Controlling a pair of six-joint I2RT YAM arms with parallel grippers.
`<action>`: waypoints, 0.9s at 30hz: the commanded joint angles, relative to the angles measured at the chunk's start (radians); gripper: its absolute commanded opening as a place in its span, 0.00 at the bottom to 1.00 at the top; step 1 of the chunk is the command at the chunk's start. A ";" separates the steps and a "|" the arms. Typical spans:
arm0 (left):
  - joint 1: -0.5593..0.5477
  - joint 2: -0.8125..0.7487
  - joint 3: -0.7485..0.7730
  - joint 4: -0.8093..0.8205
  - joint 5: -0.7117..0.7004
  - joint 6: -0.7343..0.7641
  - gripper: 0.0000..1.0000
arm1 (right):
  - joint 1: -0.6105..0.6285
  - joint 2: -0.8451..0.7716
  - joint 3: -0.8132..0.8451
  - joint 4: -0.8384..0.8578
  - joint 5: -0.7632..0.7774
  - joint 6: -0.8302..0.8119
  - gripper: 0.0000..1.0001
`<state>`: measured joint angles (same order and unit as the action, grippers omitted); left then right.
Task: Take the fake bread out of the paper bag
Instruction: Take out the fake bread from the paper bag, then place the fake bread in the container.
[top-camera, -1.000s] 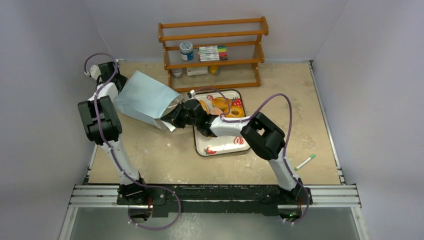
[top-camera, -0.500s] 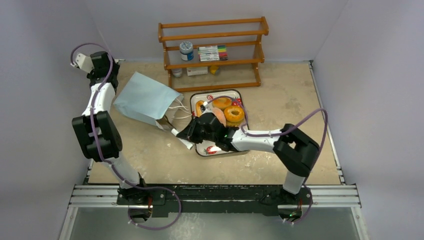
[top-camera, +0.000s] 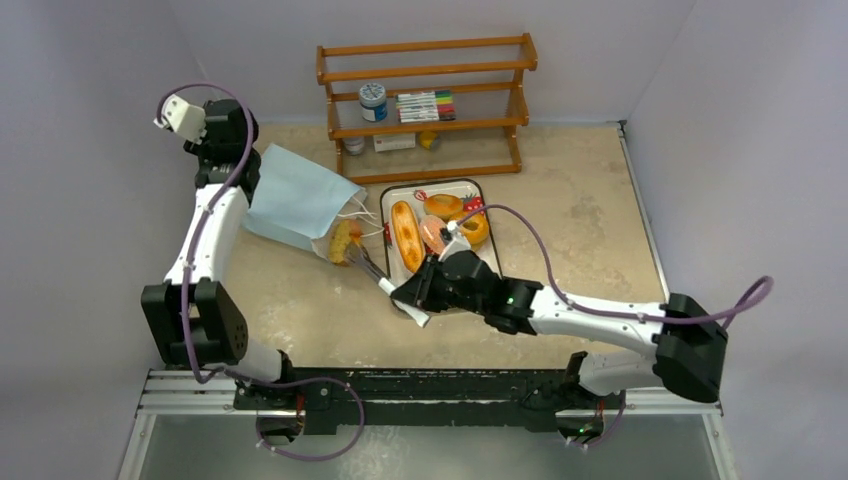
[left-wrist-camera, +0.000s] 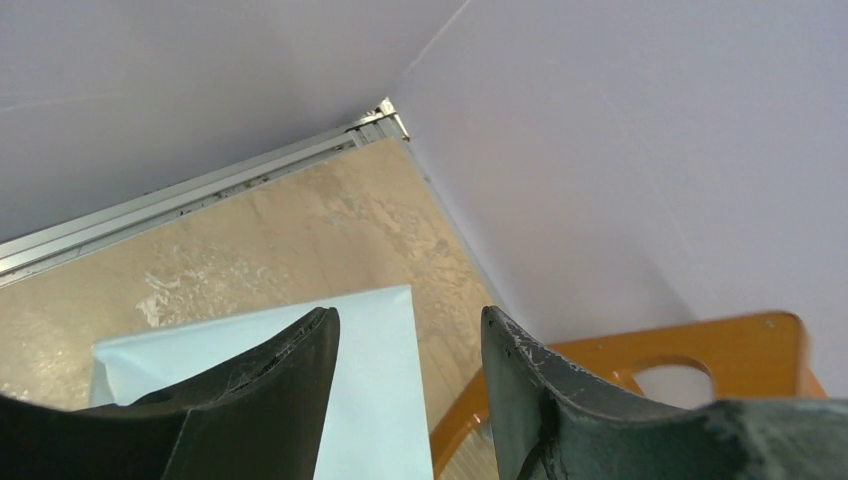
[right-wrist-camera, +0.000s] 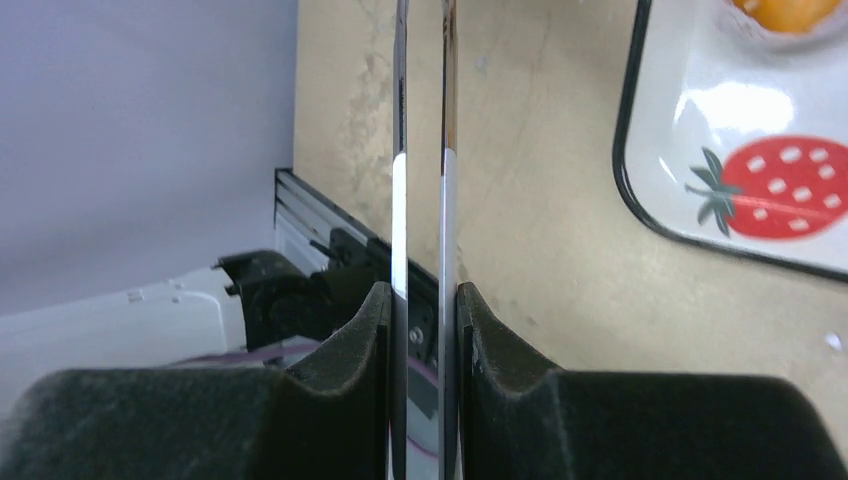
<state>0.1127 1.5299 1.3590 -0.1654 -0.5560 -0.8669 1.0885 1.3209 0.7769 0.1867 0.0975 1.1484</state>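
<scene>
At paper bag (top-camera: 295, 195) mouth, bread pc (top-camera: 345, 241) partly hidden; interior unseen.

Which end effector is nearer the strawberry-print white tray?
Right. The right end effector, gripping metal tongs, sits at the strawberry-print white tray's near-left corner; the left end effector is beyond the light blue paper bag's far-left end.

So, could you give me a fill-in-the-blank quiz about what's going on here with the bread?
The long golden loaf lies in the strawberry-print ____.
One bread piece sits at the mouth of the light ____ paper bag.
The right gripper is shut on a pair of thin metal ____.
Missing words: tray; blue; tongs.
</scene>
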 joint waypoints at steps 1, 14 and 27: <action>-0.057 -0.124 -0.033 -0.025 -0.118 0.036 0.54 | 0.039 -0.144 -0.039 -0.090 0.056 -0.029 0.00; -0.268 -0.362 -0.136 -0.137 -0.217 0.056 0.54 | 0.217 -0.538 -0.005 -0.515 0.321 0.016 0.00; -0.448 -0.512 -0.230 -0.255 -0.240 0.014 0.53 | 0.217 -0.589 0.123 -0.869 0.495 0.242 0.00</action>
<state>-0.3096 1.0538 1.1416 -0.4065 -0.7715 -0.8455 1.3041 0.7639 0.8345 -0.5789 0.5034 1.2881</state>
